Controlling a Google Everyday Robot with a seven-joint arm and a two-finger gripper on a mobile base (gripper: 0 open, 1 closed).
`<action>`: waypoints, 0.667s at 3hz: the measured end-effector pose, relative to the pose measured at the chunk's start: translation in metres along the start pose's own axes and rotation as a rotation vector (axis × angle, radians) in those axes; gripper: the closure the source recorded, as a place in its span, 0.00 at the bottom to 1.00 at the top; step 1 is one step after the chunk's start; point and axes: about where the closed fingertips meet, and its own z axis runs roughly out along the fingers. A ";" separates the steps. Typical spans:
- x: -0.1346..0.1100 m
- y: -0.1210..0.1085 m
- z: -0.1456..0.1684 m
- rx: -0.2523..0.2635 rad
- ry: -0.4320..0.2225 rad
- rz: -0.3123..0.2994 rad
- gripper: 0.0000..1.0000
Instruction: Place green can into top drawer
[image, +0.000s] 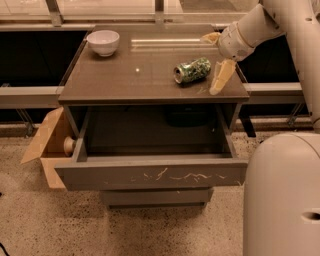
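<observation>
The green can (192, 70) lies on its side on the brown cabinet top (135, 75), towards the right, its silver end facing left. My gripper (215, 57) is open just right of the can and apart from it. One pale finger (220, 76) reaches down near the top's right front edge; the other (210, 37) is behind the can. The top drawer (150, 173) is pulled out below the top. Its dark inside (150, 131) holds a dark object at the back right and its front panel carries pale scratches.
A white bowl (103, 42) stands at the back left of the cabinet top. A narrower grey drawer front (156, 196) sits under the open drawer. An open cardboard box (47, 145) stands on the floor at the left. My pale body (280, 195) fills the lower right.
</observation>
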 end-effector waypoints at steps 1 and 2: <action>0.000 -0.011 0.011 0.036 -0.034 0.058 0.00; -0.003 -0.014 0.027 0.031 -0.073 0.089 0.00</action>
